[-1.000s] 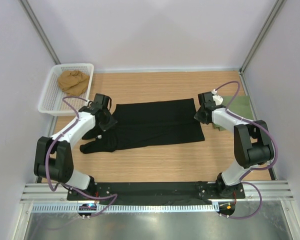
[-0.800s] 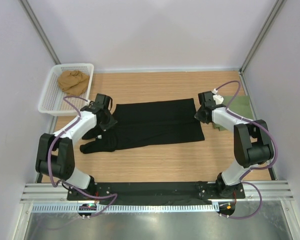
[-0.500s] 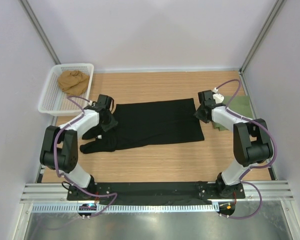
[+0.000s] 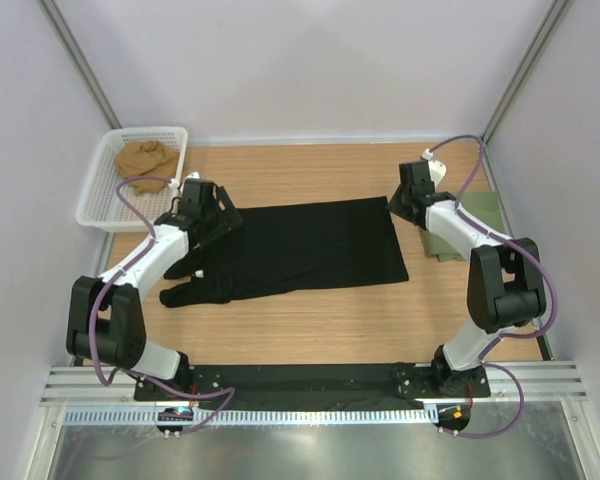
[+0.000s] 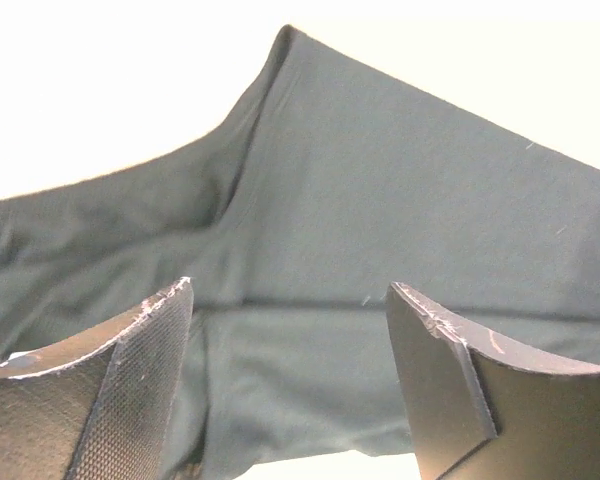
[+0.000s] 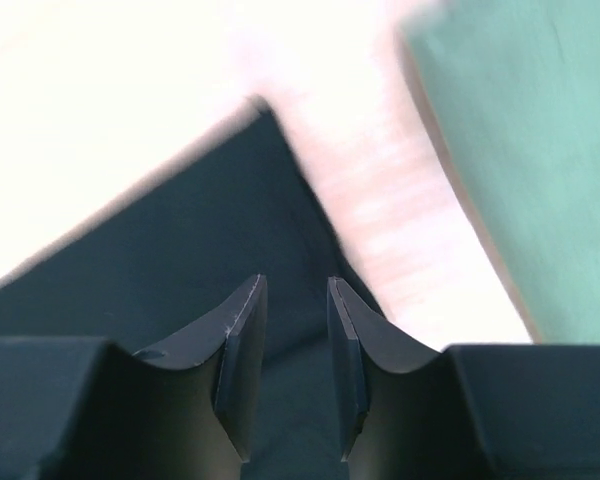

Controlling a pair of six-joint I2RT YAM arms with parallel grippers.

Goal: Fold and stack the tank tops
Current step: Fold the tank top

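**Both grippers released above the far corners of the black top**

The black tank top (image 4: 315, 245) is seen spread flat across the middle of the wooden table (image 4: 310, 325), its long side running from left to right; its left end is gathered into a rumpled bunch beside the left arm. The left gripper (image 4: 223, 216) is held over the far left corner of that top; in the left wrist view its jaws (image 5: 290, 300) are seen spread wide, nothing is caught between them, and the dark cloth (image 5: 400, 200) lies creased below the fingers. The right gripper (image 4: 399, 207) is placed over the far right corner; in the right wrist view its jaws (image 6: 297, 290) are parted by a narrow gap only, no cloth is pinched in it, and the corner of the black top (image 6: 180, 260) is seen beneath the fingertips.

The olive green tank top (image 4: 483, 215) is laid at the right edge of the table, partly covered by the right arm; it is separated from the black top by a strip of bare wood, as is shown in the right wrist view (image 6: 520, 150). A white mesh basket (image 4: 92, 195) stands at the far left corner; a tan cloth (image 4: 145, 160) is heaped in it.
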